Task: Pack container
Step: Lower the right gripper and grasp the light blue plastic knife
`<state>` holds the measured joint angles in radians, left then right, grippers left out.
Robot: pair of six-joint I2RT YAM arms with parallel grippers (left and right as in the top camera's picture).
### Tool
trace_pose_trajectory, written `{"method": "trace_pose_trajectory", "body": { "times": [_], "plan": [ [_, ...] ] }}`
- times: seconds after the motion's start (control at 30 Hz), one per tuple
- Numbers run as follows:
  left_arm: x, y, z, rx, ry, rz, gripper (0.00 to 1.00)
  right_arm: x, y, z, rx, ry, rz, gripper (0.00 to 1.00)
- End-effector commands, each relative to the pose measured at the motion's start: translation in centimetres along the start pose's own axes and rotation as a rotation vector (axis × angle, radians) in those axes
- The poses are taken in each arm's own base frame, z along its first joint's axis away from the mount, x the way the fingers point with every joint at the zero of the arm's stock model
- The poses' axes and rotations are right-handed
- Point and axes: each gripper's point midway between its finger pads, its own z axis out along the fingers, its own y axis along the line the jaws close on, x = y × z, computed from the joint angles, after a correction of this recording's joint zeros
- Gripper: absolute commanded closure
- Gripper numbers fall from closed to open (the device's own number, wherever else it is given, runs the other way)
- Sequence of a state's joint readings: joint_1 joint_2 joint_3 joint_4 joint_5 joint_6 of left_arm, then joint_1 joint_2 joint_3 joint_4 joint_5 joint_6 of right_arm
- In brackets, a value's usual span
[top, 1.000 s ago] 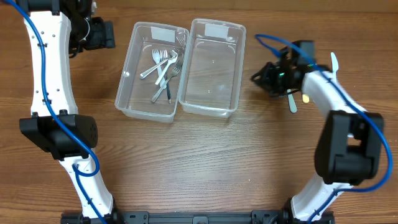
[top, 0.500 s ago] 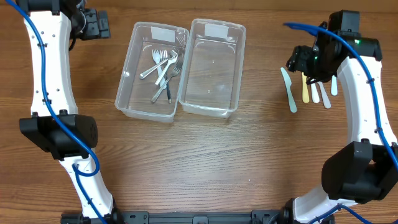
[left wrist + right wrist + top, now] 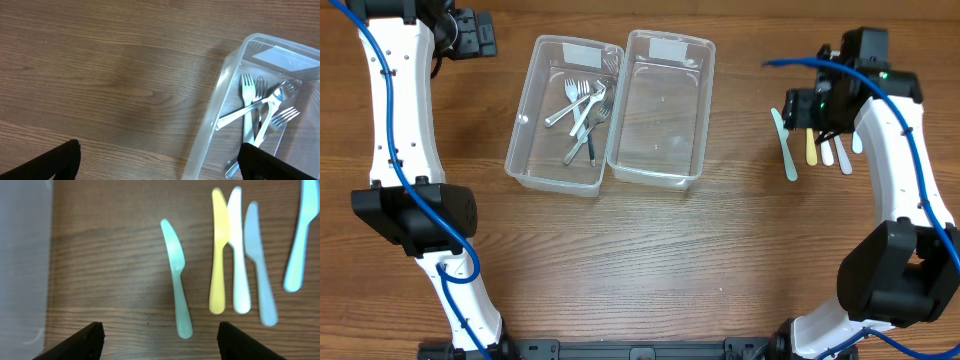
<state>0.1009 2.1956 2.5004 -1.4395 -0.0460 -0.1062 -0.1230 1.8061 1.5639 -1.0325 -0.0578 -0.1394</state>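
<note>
Two clear plastic containers stand side by side. The left container (image 3: 525, 150) (image 3: 216, 107) holds several metal forks (image 3: 582, 108) (image 3: 252, 110); the right container (image 3: 660, 175) has nothing in it. Several plastic knives lie on the table at the right, a green knife (image 3: 785, 148) (image 3: 176, 282) nearest the containers, then a yellow knife (image 3: 811, 150) (image 3: 218, 255), white and blue ones. My right gripper (image 3: 807, 108) (image 3: 160, 341) hovers open above the knives, holding nothing. My left gripper (image 3: 477, 35) (image 3: 159, 161) is open and unladen, left of the fork container's far corner.
Bare wooden table surrounds the containers. In the right wrist view the right container's wall (image 3: 22, 255) shows as a blur at the left edge. Both arm bases stand at the near table edge.
My right arm has swung from beside the right container out over the knives, and its jaws have opened. The left gripper has shifted slightly up and left.
</note>
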Motion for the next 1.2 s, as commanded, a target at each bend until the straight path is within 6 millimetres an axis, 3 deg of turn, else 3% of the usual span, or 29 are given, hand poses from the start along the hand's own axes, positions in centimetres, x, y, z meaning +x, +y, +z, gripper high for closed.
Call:
{"method": "trace_pose_trajectory", "body": {
  "times": [0.0,0.23,0.47,0.67,0.77,1.07,1.17],
  "plan": [
    [-0.3,0.5,-0.2,-0.008,-0.013,-0.030,0.00,0.4,-0.9,1.3,0.010,-0.006,0.004,0.27],
    [-0.3,0.5,-0.2,-0.008,-0.013,-0.030,0.00,0.3,-2.7,2.3,-0.080,-0.026,0.083,0.27],
    [-0.3,0.5,-0.2,-0.008,-0.013,-0.030,0.00,1.8,-2.4,6.1,-0.133,0.072,0.131,0.30],
    [-0.3,0.5,-0.2,-0.008,-0.013,-0.030,0.00,2.0,-2.5,6.7,-0.132,0.081,0.132,0.31],
    [-0.3,0.5,-0.2,-0.008,-0.013,-0.030,0.00,2.1,-2.4,7.3,-0.135,0.092,0.131,0.37],
    [-0.3,0.5,-0.2,-0.008,-0.013,-0.030,0.00,3.5,-0.9,10.0,-0.143,0.171,0.103,0.42],
    [-0.3,0.5,-0.2,-0.008,-0.013,-0.030,0.00,4.4,-1.3,10.3,-0.080,0.212,0.085,0.44]
  ]
}}
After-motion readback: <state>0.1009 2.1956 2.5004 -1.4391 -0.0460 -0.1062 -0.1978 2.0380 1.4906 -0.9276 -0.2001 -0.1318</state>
